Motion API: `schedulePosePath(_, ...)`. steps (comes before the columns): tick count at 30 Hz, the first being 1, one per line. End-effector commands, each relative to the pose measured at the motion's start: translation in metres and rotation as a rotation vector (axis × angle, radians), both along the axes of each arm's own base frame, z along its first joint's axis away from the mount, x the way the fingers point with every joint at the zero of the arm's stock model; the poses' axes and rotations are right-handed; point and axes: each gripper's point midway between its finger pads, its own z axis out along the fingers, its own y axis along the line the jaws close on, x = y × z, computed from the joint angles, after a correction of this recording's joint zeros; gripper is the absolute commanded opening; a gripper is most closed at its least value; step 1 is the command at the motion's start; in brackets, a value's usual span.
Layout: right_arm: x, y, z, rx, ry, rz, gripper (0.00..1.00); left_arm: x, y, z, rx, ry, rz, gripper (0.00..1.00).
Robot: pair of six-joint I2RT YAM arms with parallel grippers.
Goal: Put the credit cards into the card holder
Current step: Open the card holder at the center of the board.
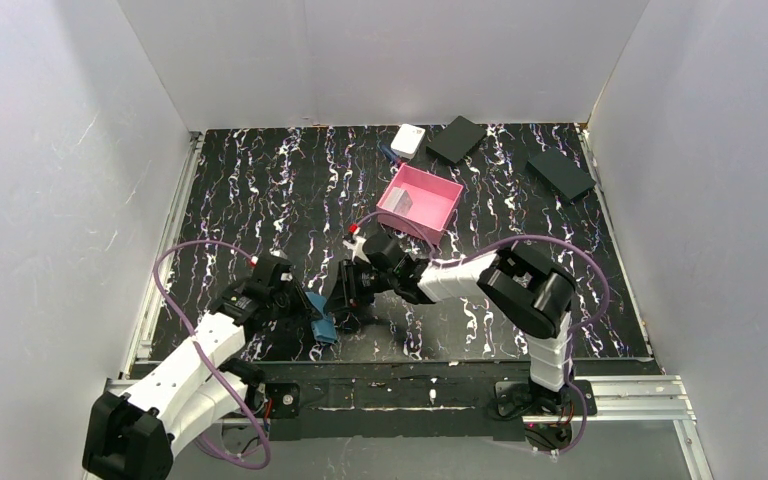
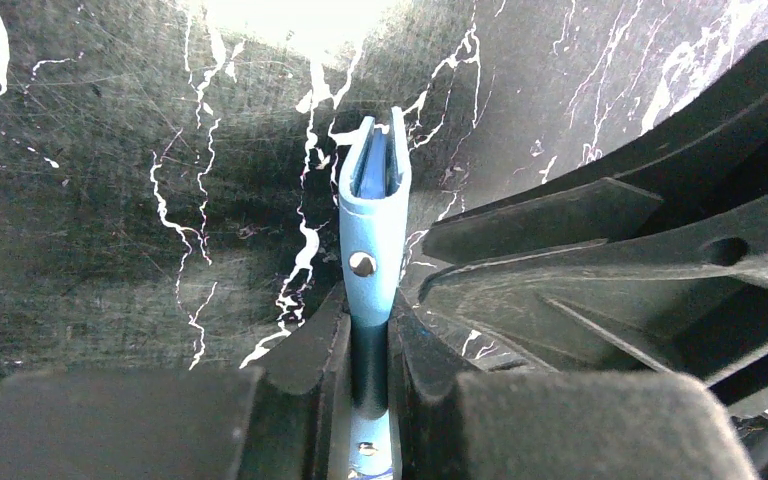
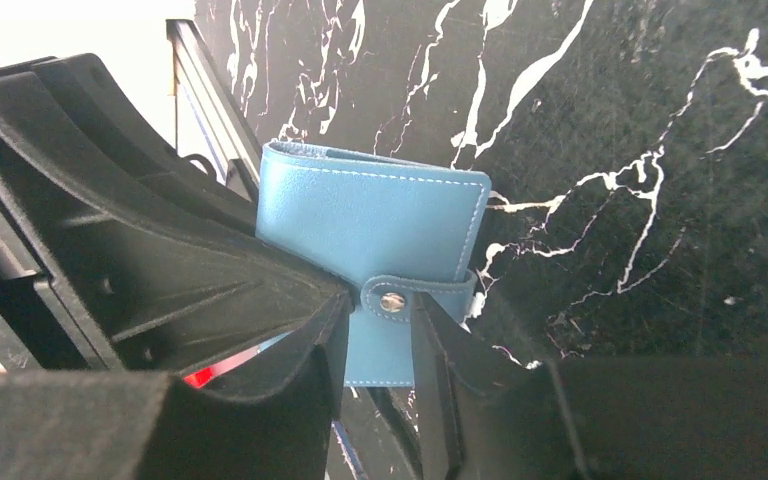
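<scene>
The card holder (image 1: 321, 320), a small blue wallet, stands on edge near the table's front between both grippers. It is folded shut with its snap tab (image 3: 405, 292) fastened. My left gripper (image 1: 307, 308) is shut on its edge; in the left wrist view the card holder (image 2: 372, 225) shows edge-on, rising from between the gripper's (image 2: 370, 312) jaws. My right gripper (image 1: 348, 297) is narrowly open. In the right wrist view it (image 3: 380, 312) sits with a fingertip on either side of the snap stud, against the card holder's face (image 3: 360, 225). One pale grey credit card (image 1: 407, 203) lies in the pink tray.
The pink tray (image 1: 440, 215) stands behind the right arm. A small white box (image 1: 408, 140) and two flat black boxes (image 1: 456, 138) (image 1: 561, 173) lie at the back. White walls enclose the black marbled table (image 1: 260, 190).
</scene>
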Motion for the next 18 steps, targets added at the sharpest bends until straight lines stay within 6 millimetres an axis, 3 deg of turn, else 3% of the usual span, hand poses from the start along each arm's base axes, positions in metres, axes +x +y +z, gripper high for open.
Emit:
schedulePosePath(1,-0.006,0.012,0.007,0.076,0.008,0.018,0.39,0.004,-0.005,0.001,-0.032,-0.045,-0.009,0.00)
schedulePosePath(8,-0.017,0.012,-0.014,0.018,0.037,0.027,0.40,0.006,-0.009,0.002,-0.058,-0.069,-0.009,0.00)
schedulePosePath(13,-0.023,0.000,-0.037,-0.153,-0.053,0.016,0.50,0.006,-0.012,0.003,-0.082,-0.083,-0.011,0.00)
schedulePosePath(18,-0.020,-0.010,-0.055,-0.303,-0.130,0.014,0.49,0.007,-0.013,0.006,-0.099,-0.099,-0.009,0.00)
